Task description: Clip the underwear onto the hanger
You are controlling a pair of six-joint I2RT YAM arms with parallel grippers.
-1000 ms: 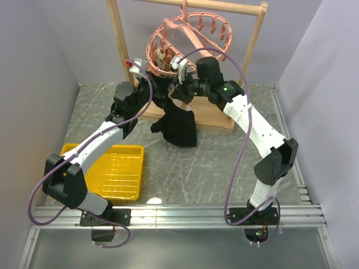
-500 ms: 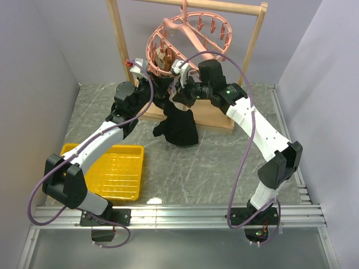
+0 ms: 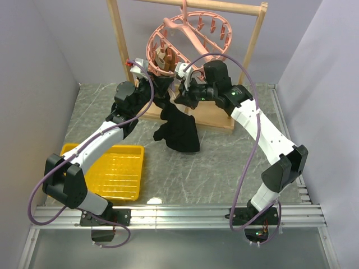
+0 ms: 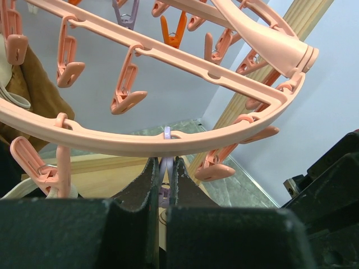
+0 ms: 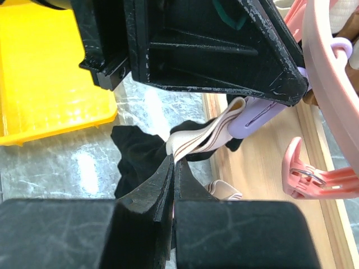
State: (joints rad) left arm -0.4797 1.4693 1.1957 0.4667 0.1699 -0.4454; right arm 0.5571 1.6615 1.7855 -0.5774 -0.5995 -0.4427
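Note:
The salmon-pink ring hanger [image 3: 188,36] hangs from the wooden rack. My left gripper [image 3: 154,77] is up under its near rim [image 4: 168,143] and is shut on a lilac peg [image 4: 164,182]. In the right wrist view that peg [image 5: 261,115] sticks out of the left fingers [image 5: 213,45], its tip at the underwear's pale striped waistband [image 5: 205,137]. My right gripper [image 5: 173,165] is shut on that waistband and holds it up beside the peg. It also shows in the top view [image 3: 176,89]. The black underwear [image 3: 178,128] hangs below both grippers.
The light wooden rack [image 3: 119,50] stands at the back with its base board [image 3: 210,116] on the grey table. A yellow tray [image 3: 120,168] lies at the front left. A brown garment with a cream band [image 4: 25,89] hangs on the hanger's left side.
My right arm has swung its elbow out to the right and drawn the waistband slightly away from the hanger. The hanging underwear has shifted a little. The left arm has held still.

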